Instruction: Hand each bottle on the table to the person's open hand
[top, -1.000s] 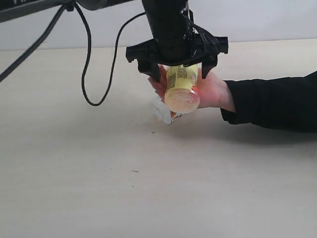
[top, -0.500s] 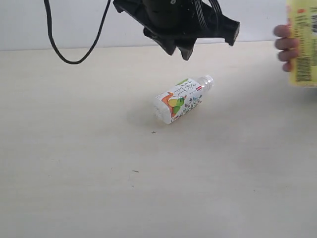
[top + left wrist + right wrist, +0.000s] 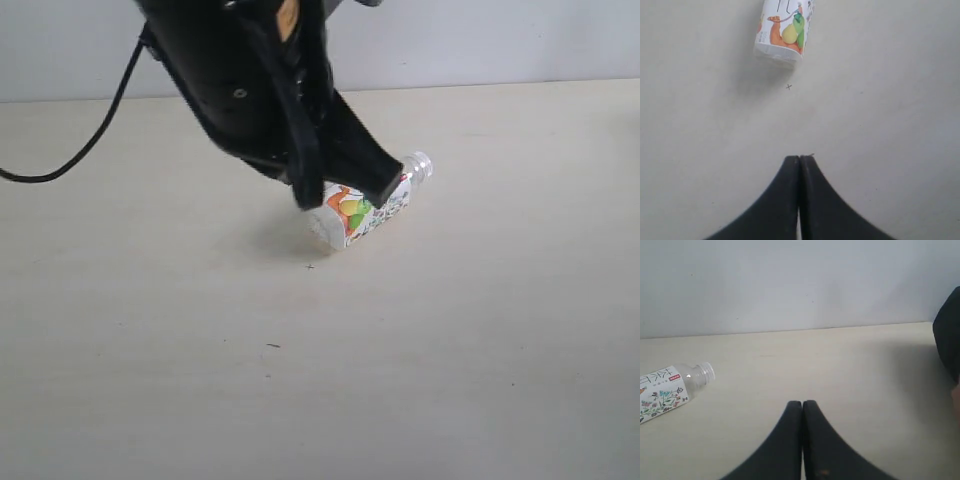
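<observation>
The yellow bottle and the person's arm have left the exterior view, so that handover looks done; one remains, the fruit-print bottle (image 3: pixel 368 212), lying on the bench (image 3: pixel 450 360) just right of centre, cap towards 2 o'clock; the left hand (image 3: pixel 799 158) has swung up well above the bench, fingers pressed together, tips short of the bottle; the right hand (image 3: pixel 802 403) is likewise closed and empty.
</observation>
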### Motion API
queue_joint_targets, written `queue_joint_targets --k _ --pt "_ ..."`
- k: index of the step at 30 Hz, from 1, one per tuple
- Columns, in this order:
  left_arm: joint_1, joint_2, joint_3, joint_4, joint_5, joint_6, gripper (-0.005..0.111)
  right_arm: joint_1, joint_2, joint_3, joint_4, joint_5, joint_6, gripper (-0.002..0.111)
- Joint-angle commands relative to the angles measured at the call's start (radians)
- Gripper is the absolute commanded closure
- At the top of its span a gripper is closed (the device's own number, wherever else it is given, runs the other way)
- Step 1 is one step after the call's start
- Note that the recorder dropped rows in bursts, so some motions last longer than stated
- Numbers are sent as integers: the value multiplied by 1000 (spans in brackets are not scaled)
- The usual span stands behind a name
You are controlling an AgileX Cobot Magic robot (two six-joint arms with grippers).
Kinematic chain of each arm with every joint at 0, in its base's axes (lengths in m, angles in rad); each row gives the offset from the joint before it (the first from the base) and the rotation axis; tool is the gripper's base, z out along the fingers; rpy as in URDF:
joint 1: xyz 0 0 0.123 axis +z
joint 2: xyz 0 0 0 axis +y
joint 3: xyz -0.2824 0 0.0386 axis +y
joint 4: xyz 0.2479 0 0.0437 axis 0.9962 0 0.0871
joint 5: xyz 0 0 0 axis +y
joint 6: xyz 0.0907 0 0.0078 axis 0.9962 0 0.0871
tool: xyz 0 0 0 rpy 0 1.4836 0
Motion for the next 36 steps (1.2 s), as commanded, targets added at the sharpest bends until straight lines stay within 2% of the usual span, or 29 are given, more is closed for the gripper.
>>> queue_joint_targets --k 1,7,13,17,19,20,22,23,24,25,27,30,36 --pt "-5 -106 138 12 -92 -8 107 -5 -6 5 -2 -6 2 108" --pt "-5 -182 293 12 -197 -11 107 -5 -6 5 -2 -6 2 108" --pt "-5 -191 385 12 -269 -23 107 -5 -6 5 -2 -6 2 108" --pt "-5 -195 498 12 -406 -35 107 -5 -6 5 -2 -6 2 108" --pt "-5 -201 571 12 -520 -47 107 -5 -6 5 -2 -6 2 108" --pt "-5 -217 632 14 -628 -58 107 -5 -6 5 -2 -6 2 108" --pt "-5 -279 766 28 -895 -58 107 -5 -6 5 -2 -6 2 108" --pt "-5 -339 866 44 -1100 -58 107 -5 -6 5 -2 -6 2 108" --pt "-1 -381 934 48 -1243 -53 107 -5 -6 5 -2 -6 2 108" --pt "13 -442 1020 48 -1432 -49 107 -5 -6 5 -2 -6 2 108" --pt "54 -543 1142 43 -1625 -34 107 -5 -6 5 -2 -6 2 108" --pt "117 -615 1184 29 -1633 31 107 -5 -6 5 -2 -6 2 108" --pt "304 -648 1189 -51 -1614 53 107 -5 -6 5 -2 -6 2 108"
